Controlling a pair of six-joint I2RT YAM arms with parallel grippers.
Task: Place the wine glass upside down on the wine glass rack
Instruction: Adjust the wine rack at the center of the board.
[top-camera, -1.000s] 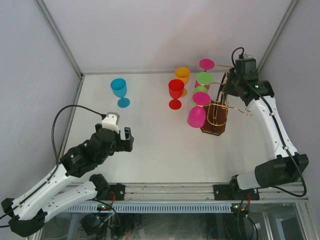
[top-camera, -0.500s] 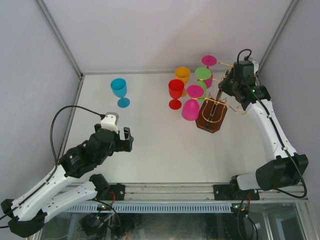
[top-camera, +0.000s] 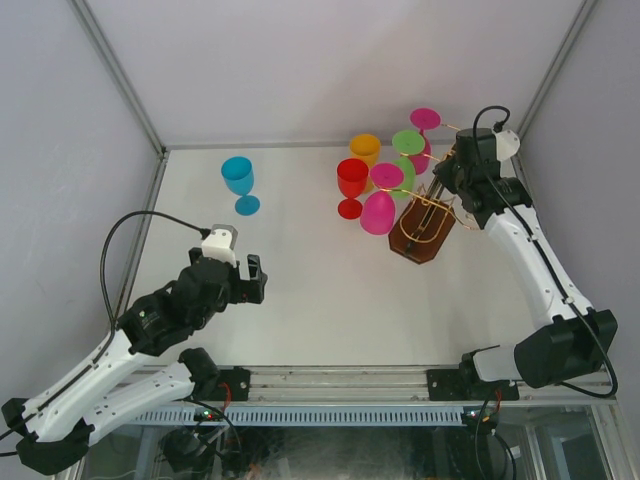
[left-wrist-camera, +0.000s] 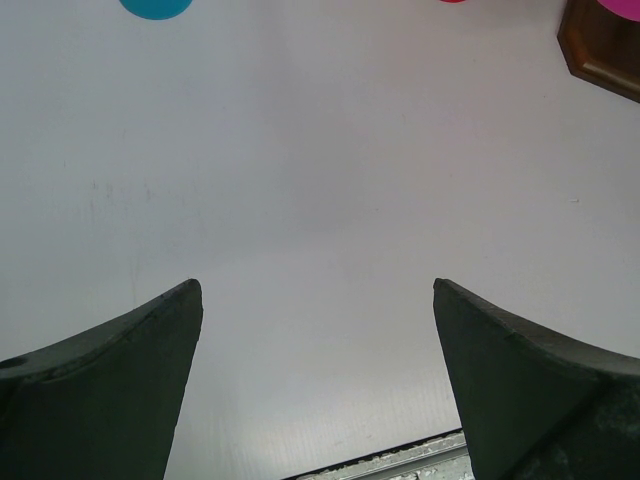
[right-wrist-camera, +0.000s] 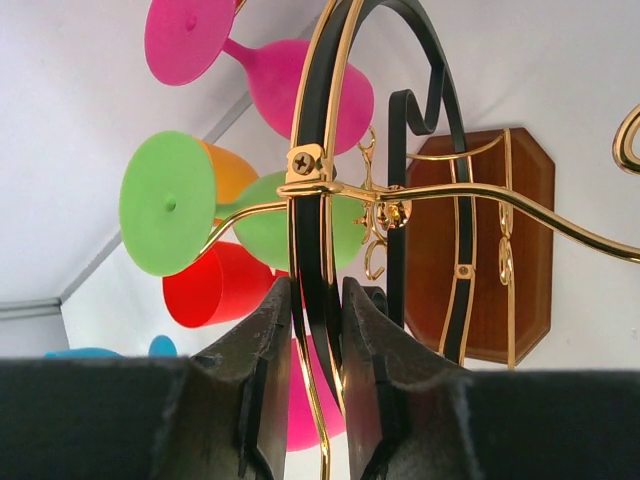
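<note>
The wine glass rack (top-camera: 424, 231) is gold wire on a dark wooden base and leans in the top view, with its arms toward the left. My right gripper (top-camera: 449, 181) is shut on its black and gold central loop (right-wrist-camera: 318, 100); both fingers (right-wrist-camera: 268, 320) press the loop from either side. Hanging upside down from the rack are a pink wine glass (top-camera: 378, 212), a green one (top-camera: 407, 143) and another pink one (top-camera: 425, 120). My left gripper (top-camera: 254, 277) is open over bare table at the near left, holding nothing (left-wrist-camera: 315, 290).
Standing upright on the table are a red glass (top-camera: 351, 185), an orange glass (top-camera: 365, 150) behind it, and a blue glass (top-camera: 239, 182) at the far left. The enclosure's grey walls stand close behind and right of the rack.
The rack has tipped and shifted left and away in my right gripper's hold, so its front pink glass swung closer to the red glass. My left arm has stayed still.
</note>
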